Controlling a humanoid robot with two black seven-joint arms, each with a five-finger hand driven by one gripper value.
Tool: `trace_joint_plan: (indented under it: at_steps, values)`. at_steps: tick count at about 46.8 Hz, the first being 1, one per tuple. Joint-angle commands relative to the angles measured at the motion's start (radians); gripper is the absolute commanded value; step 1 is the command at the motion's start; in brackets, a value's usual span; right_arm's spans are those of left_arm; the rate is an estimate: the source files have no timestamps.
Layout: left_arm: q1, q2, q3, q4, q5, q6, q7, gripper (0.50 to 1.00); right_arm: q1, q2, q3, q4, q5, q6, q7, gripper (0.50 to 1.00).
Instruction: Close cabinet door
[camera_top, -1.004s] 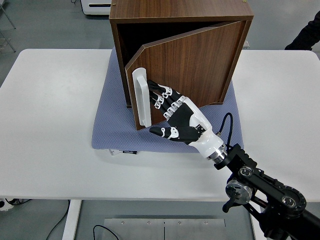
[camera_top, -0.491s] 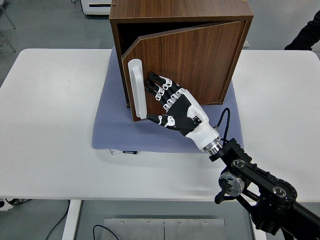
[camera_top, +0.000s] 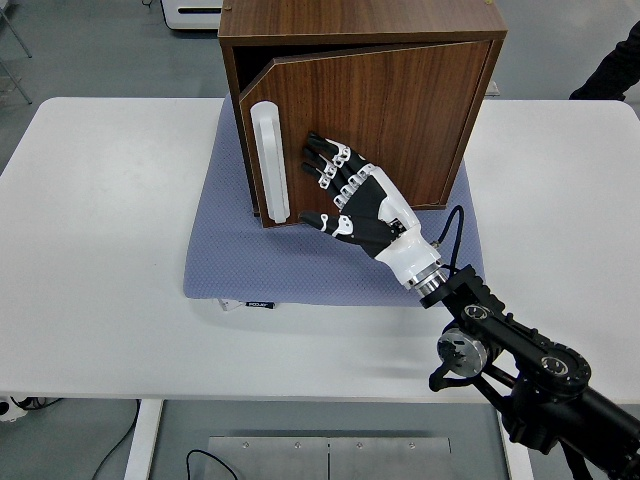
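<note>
My right hand (camera_top: 350, 198) lies flat against the front of the cabinet door (camera_top: 385, 125), fingers (camera_top: 327, 160) extended and spread, gripping nothing; the thumb (camera_top: 322, 221) juts out below them toward the door's lower free corner. The fingertips sit just beside the white handle (camera_top: 270, 160), which runs upright along the door's free edge; I cannot tell whether they touch it. The door stands slightly ajar, hinged on the cabinet's right side, its free edge a narrow gap out from the left wall. Through that gap only a dark wedge of the interior shows at the top left; whatever is inside is hidden. The cabinet (camera_top: 360, 20) rests on a blue mat (camera_top: 225, 250) on the white table (camera_top: 100, 200), and its back top edge is cut off by the picture's upper border. My palm covers part of the door's lower middle, and the door's bottom edge behind my wrist is hard to make out. My black arm (camera_top: 520, 360) runs off the lower right corner. A small label on the mat's near edge is too small to read. A dark sleeve (camera_top: 612, 65) shows right of the cabinet, cut off by the frame.
</note>
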Motion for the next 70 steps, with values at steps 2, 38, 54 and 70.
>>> trace_joint_plan:
  at_steps: [2, 38, 54, 70]
  values:
    - [0.0, 0.0, 0.0, 0.0, 0.0, 0.0, 0.0, 1.0, 0.008, 0.0, 0.0, -0.02, 0.001, 0.0, 0.0, 1.0]
    - [0.0, 0.0, 0.0, 0.0, 0.0, 0.0, 0.0, 1.0, 0.069, 0.0, 0.058, -0.089, 0.072, -0.038, -0.039, 1.0]
    - [0.0, 0.0, 0.0, 0.0, -0.002, 0.0, 0.0, 1.0, 0.069, 0.0, 0.06, -0.084, 0.076, -0.022, -0.056, 1.0]
    - [0.0, 0.0, 0.0, 0.0, 0.0, -0.001, 0.0, 1.0, 0.095, 0.0, 0.066, -0.116, 0.079, -0.057, -0.086, 1.0]
